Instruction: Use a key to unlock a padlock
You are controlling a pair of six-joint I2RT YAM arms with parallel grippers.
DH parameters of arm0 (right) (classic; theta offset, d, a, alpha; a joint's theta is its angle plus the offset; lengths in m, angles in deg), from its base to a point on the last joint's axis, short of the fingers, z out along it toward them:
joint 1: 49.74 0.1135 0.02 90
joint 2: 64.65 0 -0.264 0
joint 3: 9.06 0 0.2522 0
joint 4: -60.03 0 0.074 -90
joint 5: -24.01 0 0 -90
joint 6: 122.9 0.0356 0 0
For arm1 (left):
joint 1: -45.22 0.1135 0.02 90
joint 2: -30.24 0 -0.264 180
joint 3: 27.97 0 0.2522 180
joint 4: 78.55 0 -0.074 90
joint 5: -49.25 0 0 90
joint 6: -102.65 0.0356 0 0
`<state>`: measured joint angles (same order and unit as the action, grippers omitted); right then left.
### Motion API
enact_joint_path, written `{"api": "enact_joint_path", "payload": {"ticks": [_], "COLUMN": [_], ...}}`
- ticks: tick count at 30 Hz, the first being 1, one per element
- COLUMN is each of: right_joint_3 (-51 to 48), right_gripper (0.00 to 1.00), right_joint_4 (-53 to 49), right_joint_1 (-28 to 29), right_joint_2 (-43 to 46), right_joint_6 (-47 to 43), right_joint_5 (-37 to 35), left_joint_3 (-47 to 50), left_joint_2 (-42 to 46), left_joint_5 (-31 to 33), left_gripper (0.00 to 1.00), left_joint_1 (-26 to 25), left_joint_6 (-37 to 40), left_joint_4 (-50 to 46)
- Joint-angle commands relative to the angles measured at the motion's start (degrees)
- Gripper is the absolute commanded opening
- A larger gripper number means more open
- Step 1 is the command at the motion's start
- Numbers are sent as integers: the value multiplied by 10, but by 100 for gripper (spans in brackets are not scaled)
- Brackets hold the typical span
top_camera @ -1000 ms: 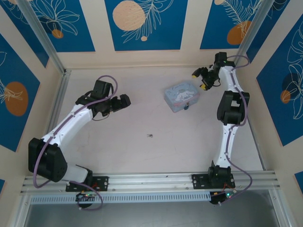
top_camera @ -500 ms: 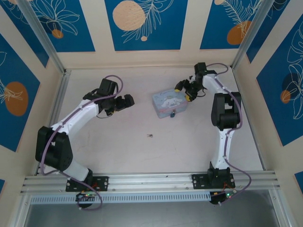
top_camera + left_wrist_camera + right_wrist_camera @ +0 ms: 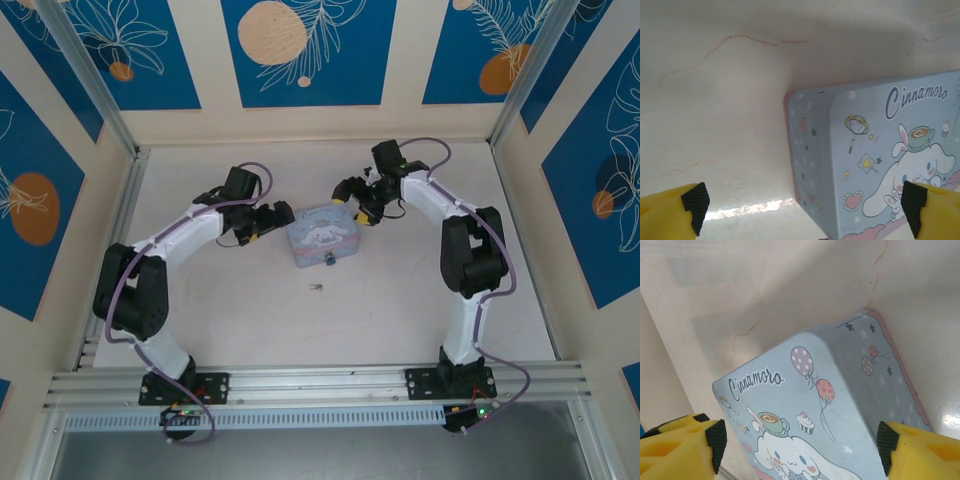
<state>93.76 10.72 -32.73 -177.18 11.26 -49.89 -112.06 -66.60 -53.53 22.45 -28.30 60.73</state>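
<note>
Blue leaf-patterned panels wall a pale table (image 3: 400,310). The left gripper (image 3: 272,217) and right gripper (image 3: 357,197), both wide open and empty, flank the tin (image 3: 322,232), probably to steady it. The padlock (image 3: 328,262) sits at the tin's near side, facing the bases. The key (image 3: 316,288) lies nearby, apart, seemingly lengthwise left-right.

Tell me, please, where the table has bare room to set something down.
The table is bare across the wide near stretch from the key to the front rail. It is crowded around the tin, which has the left gripper and the right gripper on either side.
</note>
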Motion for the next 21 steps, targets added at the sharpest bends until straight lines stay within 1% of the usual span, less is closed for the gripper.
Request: {"api": "enact_joint_path", "payload": {"ticks": [1, 5, 10, 16, 21], "right_joint_3": [-24, -49, -84, -119, -133], "right_gripper": [82, 82, 82, 82, 81], "right_joint_4": [-14, -17, -8, 8, 18], "right_joint_1": [-2, -6, -16, -18, -19], "right_joint_2": [37, 55, 76, 100, 109], "right_joint_6": [8, 3, 12, 23, 33], "right_joint_5": [-21, -28, -16, -3, 2], "left_joint_3": [-22, -35, -82, -161, -208], "left_joint_2": [-14, -41, -87, -149, -177], "left_joint_5": [-26, -32, -44, -58, -65], "left_gripper": [100, 100, 100, 100, 100], "left_joint_1": [-19, -37, -50, -54, -54], "left_joint_6": [-18, -33, -32, -20, -11], "left_joint_4": [23, 42, 48, 28, 7]}}
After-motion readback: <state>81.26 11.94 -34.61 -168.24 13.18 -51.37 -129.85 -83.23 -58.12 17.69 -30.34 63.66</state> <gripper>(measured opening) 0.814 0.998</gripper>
